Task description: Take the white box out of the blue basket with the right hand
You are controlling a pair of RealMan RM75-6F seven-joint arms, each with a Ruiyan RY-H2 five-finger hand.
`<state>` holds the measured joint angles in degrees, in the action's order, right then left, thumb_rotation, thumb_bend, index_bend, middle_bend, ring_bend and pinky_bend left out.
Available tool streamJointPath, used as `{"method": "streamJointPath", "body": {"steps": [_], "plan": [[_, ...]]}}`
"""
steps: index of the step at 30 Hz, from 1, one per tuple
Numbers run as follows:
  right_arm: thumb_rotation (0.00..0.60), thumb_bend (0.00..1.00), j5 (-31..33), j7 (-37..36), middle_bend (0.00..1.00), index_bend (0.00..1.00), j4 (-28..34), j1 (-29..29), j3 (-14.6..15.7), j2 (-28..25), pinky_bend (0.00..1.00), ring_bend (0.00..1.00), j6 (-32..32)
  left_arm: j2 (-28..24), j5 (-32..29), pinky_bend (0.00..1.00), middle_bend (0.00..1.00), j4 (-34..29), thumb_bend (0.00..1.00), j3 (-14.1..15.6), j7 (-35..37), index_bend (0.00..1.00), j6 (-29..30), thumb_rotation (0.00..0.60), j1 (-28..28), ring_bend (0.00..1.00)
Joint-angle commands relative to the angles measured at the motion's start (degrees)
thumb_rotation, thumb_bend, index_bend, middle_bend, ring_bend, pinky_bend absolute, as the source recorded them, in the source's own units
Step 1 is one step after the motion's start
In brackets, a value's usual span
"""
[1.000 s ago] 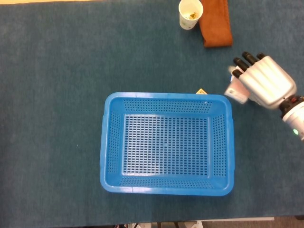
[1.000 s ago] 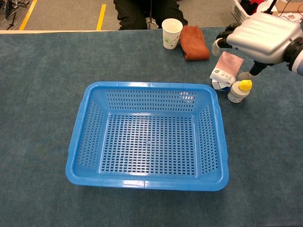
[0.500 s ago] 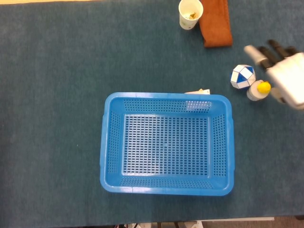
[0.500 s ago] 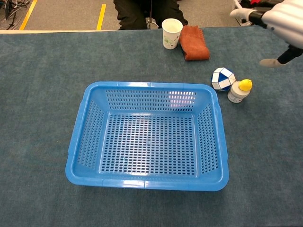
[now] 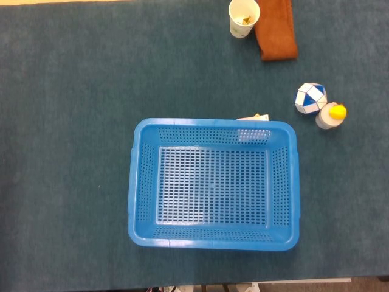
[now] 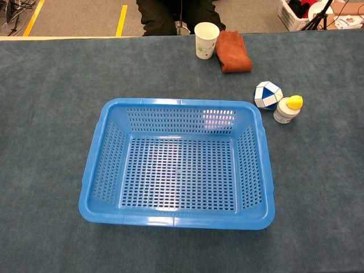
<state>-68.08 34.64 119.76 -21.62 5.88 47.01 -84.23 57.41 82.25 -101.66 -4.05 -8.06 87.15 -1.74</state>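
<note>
Right hand: not in either view. Left hand: same. Fingers apart or together: cannot tell for either.

Box (image 5: 254, 117): only a pale sliver shows in the head view, just past the far rim of the basket (image 5: 141, 182), toward its right corner. In the chest view a pale patch shows through the holes of that same far wall. Judgement: the box lies on the table (image 5: 61, 121) outside, against the far wall. The basket floor is bare in both views, so the box is not in the basket.

Risks from here:
1. The box sits tight to the wall. If the right hand comes back to shift it, fingers could catch the rim and drag or tip the light basket.
2. The box is mostly hidden behind the wall in both views. A reach guided by these cameras would be half blind and could push it further off or wedge it against the wall.
3. Ball (image 5: 310, 98) and bottle (image 5: 331, 115) stand touching or nearly so, to the right of the basket's far corner, near any right-hand path. The bottle is upright and narrow, so a brush from wrist or forearm would likely topple it and could set the ball rolling.
4. Cup (image 5: 244, 17) beside the cloth (image 5: 276, 29) at the far edge holds something. They are well apart from the box, so the risk is low unless the reach overshoots.
</note>
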Motion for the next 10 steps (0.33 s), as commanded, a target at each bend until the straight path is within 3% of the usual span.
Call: {"method": "streamJointPath", "body": {"steps": [1,10], "plan": [[0.600,0.25,-0.6,-1.7,0.29,0.18,-0.4,3.4,0.6,-1.2,0.37,0.19,-2.8,0.1,0.4,0.20,0.34,-0.2,0.25,0.1,-0.1,0.31,-0.2,0.600,-0.3,0.23],[0.600,0.25,-3.4,-3.6,0.29,0.18,-1.1,7.0,-0.6,-1.3,0.37,0.19,-4.3,0.5,0.9,0.20,0.34,-0.9,0.25,0.0,-1.5,0.31,-0.7,0.600,-1.3,0.23]]}}
